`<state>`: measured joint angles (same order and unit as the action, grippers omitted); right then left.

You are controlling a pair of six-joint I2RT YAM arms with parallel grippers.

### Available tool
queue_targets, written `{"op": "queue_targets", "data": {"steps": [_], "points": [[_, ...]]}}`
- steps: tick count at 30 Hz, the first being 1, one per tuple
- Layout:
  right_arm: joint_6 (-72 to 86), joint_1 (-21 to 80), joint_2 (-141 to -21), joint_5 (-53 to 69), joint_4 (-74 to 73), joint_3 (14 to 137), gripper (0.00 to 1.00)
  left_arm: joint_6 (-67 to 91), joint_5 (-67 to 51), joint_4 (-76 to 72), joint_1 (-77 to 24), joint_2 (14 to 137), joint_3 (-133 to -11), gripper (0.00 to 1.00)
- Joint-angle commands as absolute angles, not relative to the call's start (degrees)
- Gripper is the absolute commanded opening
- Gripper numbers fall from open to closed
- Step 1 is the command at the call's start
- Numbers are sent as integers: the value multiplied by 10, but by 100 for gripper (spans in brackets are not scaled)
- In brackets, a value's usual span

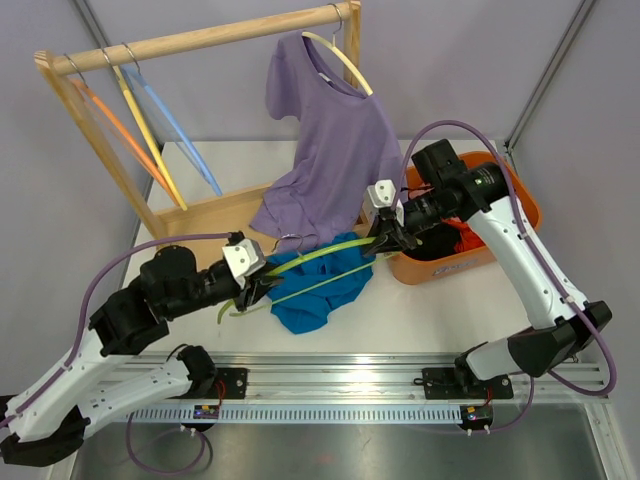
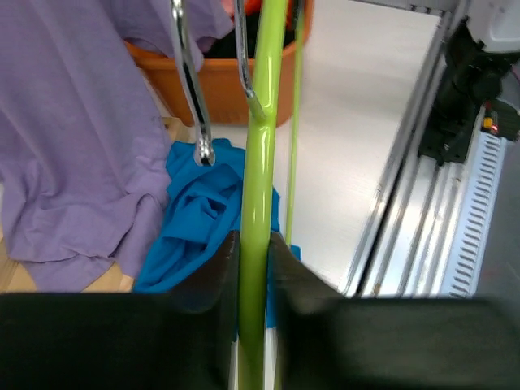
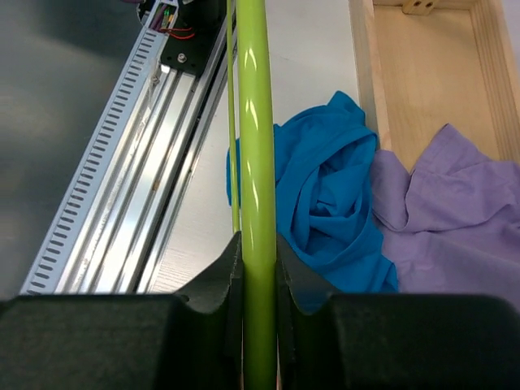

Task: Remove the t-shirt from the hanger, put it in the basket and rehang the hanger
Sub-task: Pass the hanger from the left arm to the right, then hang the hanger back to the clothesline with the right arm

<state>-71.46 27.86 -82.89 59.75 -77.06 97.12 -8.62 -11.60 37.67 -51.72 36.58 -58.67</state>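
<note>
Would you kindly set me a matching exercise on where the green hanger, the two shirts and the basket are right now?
Things:
1. green hanger
2. blue shirt
3. purple shirt
4. basket

Places:
A. hangs from the rack
B. lies crumpled on the table
C. clamped in the right gripper, with the left gripper opening around it
D. stands at the table's right side

Pairs: 1-C, 2-B, 3-A, 4-D
</note>
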Motion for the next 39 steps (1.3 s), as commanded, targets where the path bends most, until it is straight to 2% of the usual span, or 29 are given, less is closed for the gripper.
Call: {"op": "queue_targets", "data": {"steps": [1,2,4,6,8,12,18,26,30,33,39], "points": [[-626,245,-795,592,-862,953,0,-56,-20,338,-513,360,-604,34],[-606,232,-781,588,-845,944,0,-49,-6,336,-513,359,-607,72],[-570,190,-772,576,-817,931,0,-41,22,335,-513,358,-626,89],[-536,178,-761,546,-793,928,0,-38,38,341,-513,357,-640,98],[-494,178,-745,527,-753,917,0,-34,43,346,-513,360,-665,99],[-326,178,-736,452,-585,912,0,-13,61,400,-513,379,-715,99],[-225,229,-795,317,-470,1009,0,55,77,463,-513,382,-729,99],[-158,351,-931,128,-369,1193,0,126,69,421,-513,323,-657,99],[-156,387,-1018,80,-377,1357,0,141,69,415,-513,306,-638,99],[-169,408,-1065,57,-370,1426,0,145,69,411,-513,301,-626,99],[-168,450,-1108,7,-312,1455,0,145,69,397,-513,298,-609,99]]}}
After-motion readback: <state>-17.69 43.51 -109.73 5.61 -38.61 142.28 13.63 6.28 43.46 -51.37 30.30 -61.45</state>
